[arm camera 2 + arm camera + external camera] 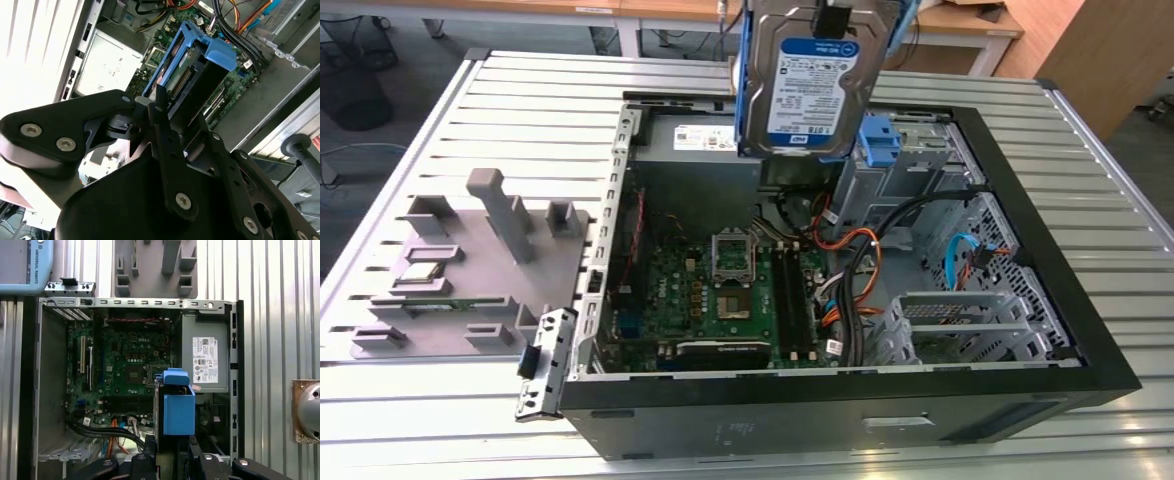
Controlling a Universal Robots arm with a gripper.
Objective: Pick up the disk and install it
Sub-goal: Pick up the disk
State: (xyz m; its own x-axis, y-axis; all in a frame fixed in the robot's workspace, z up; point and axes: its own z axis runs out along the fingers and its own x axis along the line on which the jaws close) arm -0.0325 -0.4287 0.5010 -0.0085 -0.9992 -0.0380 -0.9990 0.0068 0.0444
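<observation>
The disk [801, 90], a silver hard drive with a blue-and-white label in a blue plastic bracket, hangs upright in the air above the far side of the open computer case [854, 400]. My gripper [834, 15] is shut on its upper end at the top edge of the exterior view. In the second wrist view the black fingers [161, 107] clamp the disk [192, 70], which points down toward the motherboard. In the first wrist view the disk [177, 410] shows edge-on above the case interior, with my gripper [172, 462] just behind it.
A grey power supply [205, 360] with a white sticker fills one case corner. A blue bracket [887, 140] sits in the drive bay beside the disk. Orange and black cables [854, 270] cross the motherboard [720, 290]. A grey fixture tray [467, 260] lies on the slatted table [1107, 180].
</observation>
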